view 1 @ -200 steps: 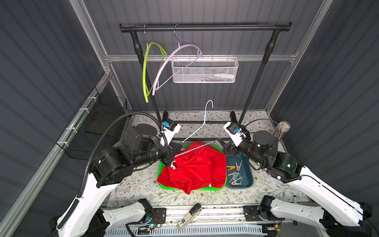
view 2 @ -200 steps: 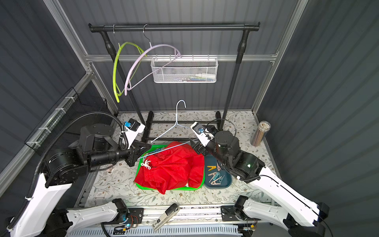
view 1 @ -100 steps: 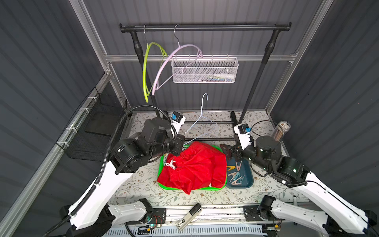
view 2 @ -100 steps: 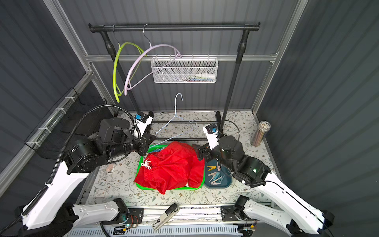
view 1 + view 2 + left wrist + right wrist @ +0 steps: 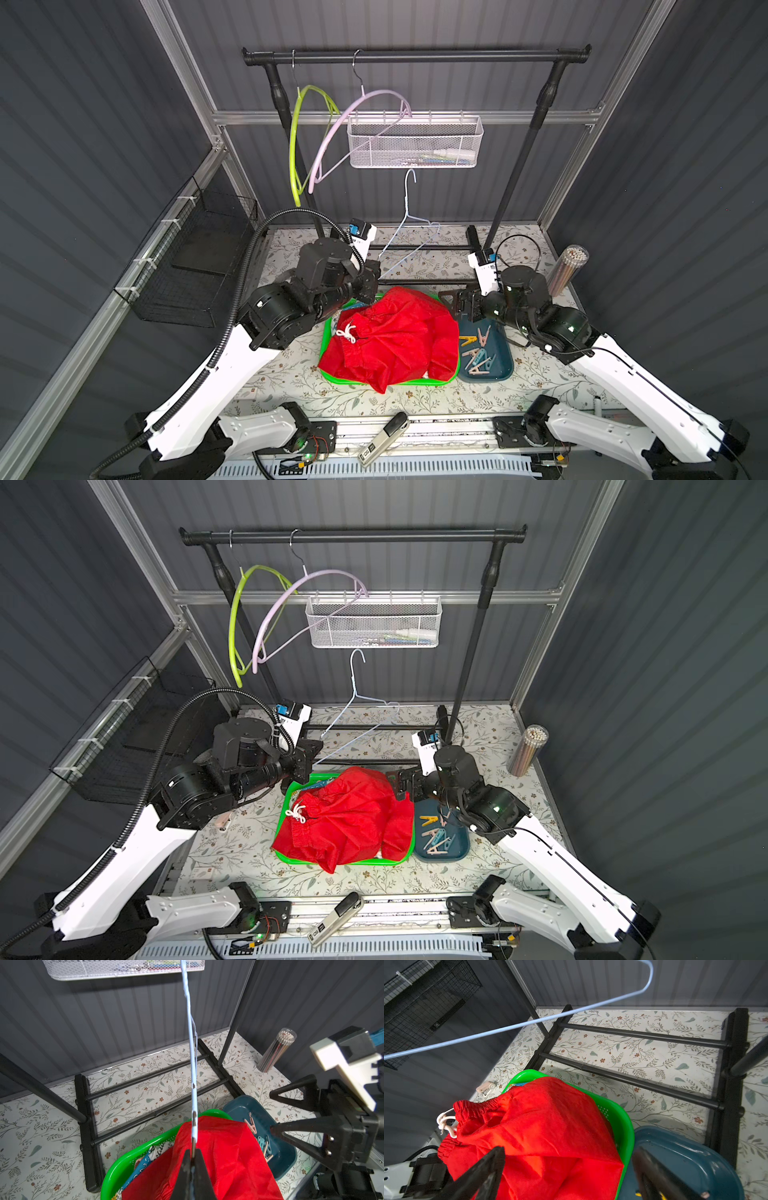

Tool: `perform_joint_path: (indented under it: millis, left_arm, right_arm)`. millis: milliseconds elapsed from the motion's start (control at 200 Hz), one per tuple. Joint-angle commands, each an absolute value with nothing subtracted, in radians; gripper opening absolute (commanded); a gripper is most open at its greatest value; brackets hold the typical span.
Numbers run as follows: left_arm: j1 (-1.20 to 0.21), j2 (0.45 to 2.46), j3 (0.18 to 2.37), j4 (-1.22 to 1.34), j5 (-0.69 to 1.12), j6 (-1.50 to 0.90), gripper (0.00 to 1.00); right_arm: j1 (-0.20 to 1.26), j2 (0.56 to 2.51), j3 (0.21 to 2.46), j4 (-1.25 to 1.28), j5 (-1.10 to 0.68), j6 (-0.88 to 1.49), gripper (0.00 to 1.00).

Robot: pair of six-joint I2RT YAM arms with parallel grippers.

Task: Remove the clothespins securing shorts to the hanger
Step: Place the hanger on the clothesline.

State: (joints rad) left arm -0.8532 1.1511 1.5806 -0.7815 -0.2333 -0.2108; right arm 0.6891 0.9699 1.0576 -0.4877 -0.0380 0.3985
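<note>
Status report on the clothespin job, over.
Left gripper shut on bare blue hanger. Right gripper open, empty. Red shorts in green basket, clothespins in blue tray. Nothing blocking either arm.

Pile of red shorts [image 5: 539, 1122] in the green basket [image 5: 626, 1126]
The right claw [image 5: 569, 1153] hangs wide open just over them, white drawstring [image 5: 445, 1122] dangling off the waistband. Teal tray [image 5: 685, 1153] sits right beside the basket, blue wire hanger [image 5: 508, 1027] crosses above the floral surface [image 5: 633, 1055], one beige clothespin [image 5: 486, 1087] lies on it near the basket.

Green tray [image 5: 116, 1167] beside teal tray [image 5: 503, 358]; mesh basket [image 5: 415, 143] on wall rail [image 5: 519, 117]
</note>
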Motion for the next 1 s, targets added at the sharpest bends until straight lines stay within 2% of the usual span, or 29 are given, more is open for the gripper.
perform_joint_path:
  millis: [0,996]
  left_arm:
    - [-0.856,1.141,1.58,-0.68,-0.254,-0.195,0.0]
    - [-0.855,1.342,1.734,-0.496,-0.237,-0.088,0.0]
  right_arm:
    - [0.662,0.975,1.042,-0.457,-0.102,0.445,0.98]
    - [0.476,1.021,1.066,-0.433,-0.24,0.407,0.99]
